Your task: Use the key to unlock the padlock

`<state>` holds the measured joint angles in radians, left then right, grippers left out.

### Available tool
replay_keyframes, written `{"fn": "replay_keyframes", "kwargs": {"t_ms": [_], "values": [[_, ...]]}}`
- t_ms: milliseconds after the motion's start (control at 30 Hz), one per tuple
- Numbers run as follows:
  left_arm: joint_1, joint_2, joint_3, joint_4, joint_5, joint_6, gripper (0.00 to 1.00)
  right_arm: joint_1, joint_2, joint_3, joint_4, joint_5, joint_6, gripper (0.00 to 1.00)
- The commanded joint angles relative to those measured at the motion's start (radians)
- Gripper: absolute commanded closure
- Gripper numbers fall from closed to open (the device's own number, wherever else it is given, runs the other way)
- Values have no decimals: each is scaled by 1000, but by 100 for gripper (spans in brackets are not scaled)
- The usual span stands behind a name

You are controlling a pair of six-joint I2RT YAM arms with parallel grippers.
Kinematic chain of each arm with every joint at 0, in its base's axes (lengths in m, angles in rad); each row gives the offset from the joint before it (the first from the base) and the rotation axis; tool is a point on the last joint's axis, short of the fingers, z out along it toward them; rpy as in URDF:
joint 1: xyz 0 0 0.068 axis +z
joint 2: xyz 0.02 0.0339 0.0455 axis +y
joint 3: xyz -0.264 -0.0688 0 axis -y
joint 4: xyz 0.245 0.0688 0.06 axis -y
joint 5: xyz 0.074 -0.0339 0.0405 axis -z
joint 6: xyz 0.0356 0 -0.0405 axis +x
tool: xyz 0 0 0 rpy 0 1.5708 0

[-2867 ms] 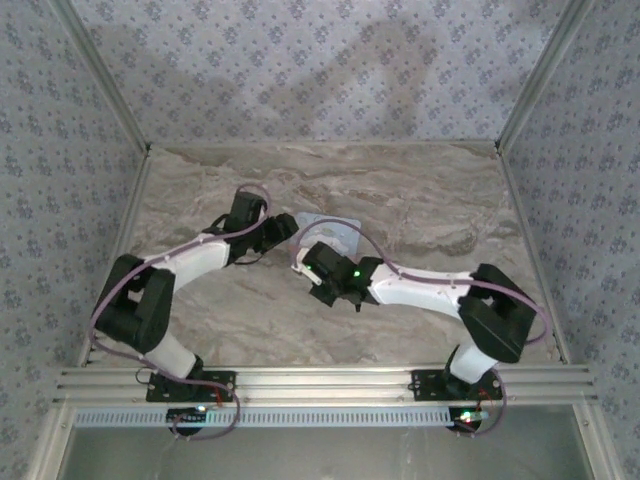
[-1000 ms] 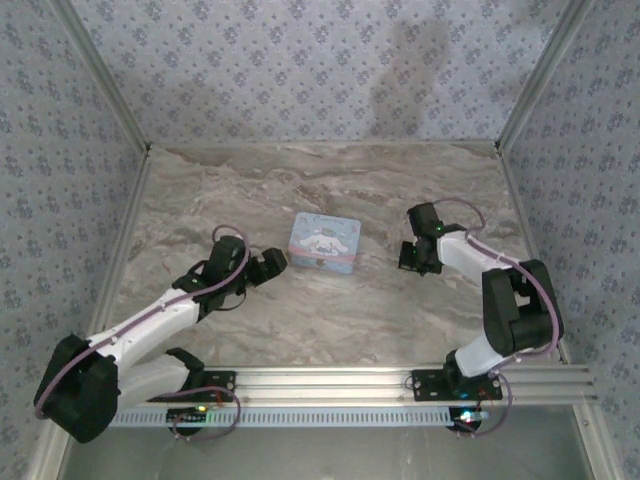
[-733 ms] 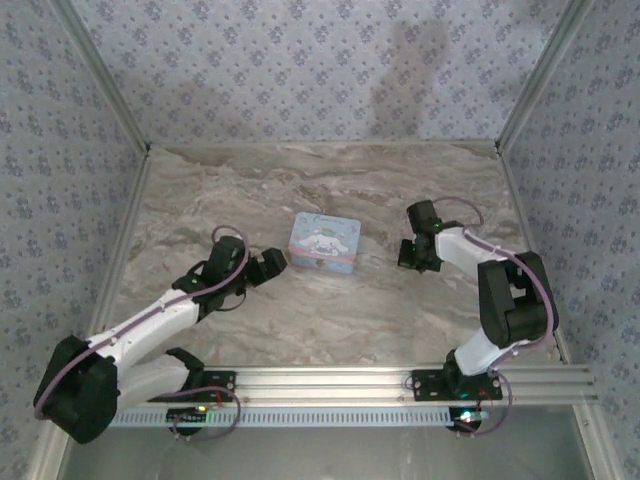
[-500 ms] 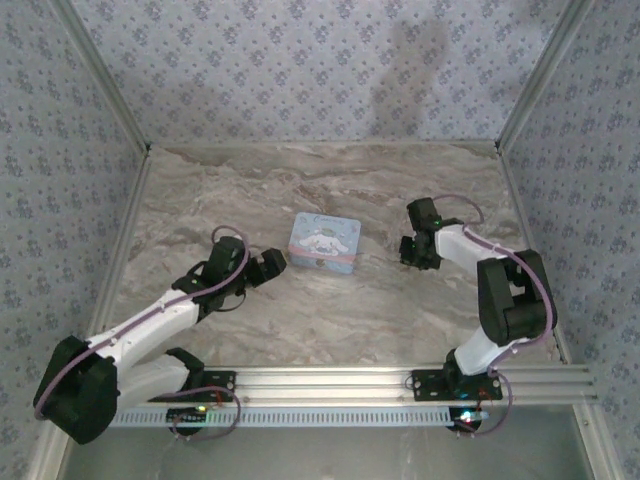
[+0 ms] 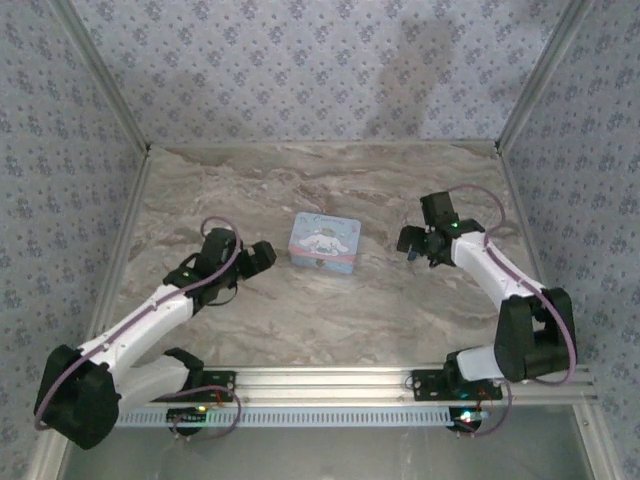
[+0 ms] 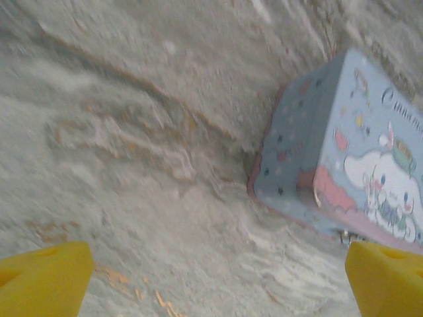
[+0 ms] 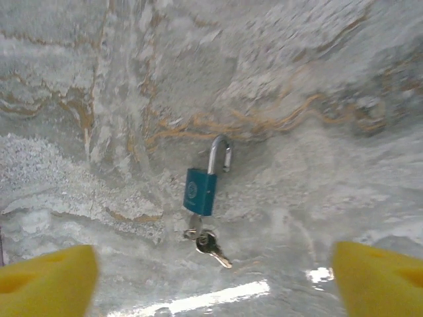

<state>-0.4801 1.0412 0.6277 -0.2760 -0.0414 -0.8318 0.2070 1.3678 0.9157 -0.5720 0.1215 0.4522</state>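
Lying flat on the marble table (image 7: 317, 99), the padlock (image 7: 200, 190) sits just ahead of the right gripper (image 7: 213, 281), centred between its wide-spread yellow tips and touching neither. The key (image 7: 210, 246) is at the padlock's near end. The left gripper (image 6: 215, 281), equally spread and empty, hovers near the tin (image 6: 344, 172).

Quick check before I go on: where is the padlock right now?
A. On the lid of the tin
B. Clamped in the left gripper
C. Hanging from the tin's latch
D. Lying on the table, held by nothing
D: in the right wrist view the padlock lies flat on the table with the key at its base, and the right gripper is open, touching neither.
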Motion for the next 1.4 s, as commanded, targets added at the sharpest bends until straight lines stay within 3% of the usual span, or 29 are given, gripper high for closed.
{"fn": "replay_keyframes", "kwargs": {"t_ms": [0,100,200,400,500,600,700,833,933,967,1000,1067,1100,1133,1167,1233,1267,1367], "values": [[55,-8,88,-101,-111,143,2,-21,-37,33,-51,126,4,0],[72,-12,111,-101,-333,296,2,-24,-62,32,-9,332,28,0],[122,-21,62,10,-468,431,2,-14,-128,-75,234,460,-108,0],[372,41,-38,230,-351,543,2,-24,-165,-302,680,605,-302,0],[413,104,-112,424,-353,612,2,-45,-114,-335,748,614,-309,0],[425,200,-159,625,-345,655,2,-47,-64,-407,949,623,-345,0],[427,311,-176,790,-335,688,2,-49,-23,-474,1142,605,-381,0],[430,361,-183,917,-286,770,2,-85,8,-572,1355,460,-397,0],[449,445,-298,1211,-227,778,2,-116,89,-616,1542,377,-465,0],[448,499,-334,1344,-218,794,2,-118,74,-607,1483,298,-448,0],[445,517,-333,1362,-218,801,2,-125,77,-604,1460,231,-445,0],[441,485,-252,1155,-219,794,2,-166,124,-610,1514,108,-481,0],[441,506,-243,1175,-219,797,2,-189,174,-610,1577,83,-472,0],[447,494,-243,1149,-220,787,2,-197,187,-588,1562,107,-455,0],[446,492,-239,1141,-226,784,2,-207,146,-541,1397,102,-433,0],[447,492,-240,1141,-230,783,2,-194,175,-568,1506,130,-456,0],[446,495,-243,1152,-232,784,2,-165,159,-563,1472,183,-462,0],[440,496,-248,1161,-243,791,2,-187,158,-553,1442,130,-448,0]]}}
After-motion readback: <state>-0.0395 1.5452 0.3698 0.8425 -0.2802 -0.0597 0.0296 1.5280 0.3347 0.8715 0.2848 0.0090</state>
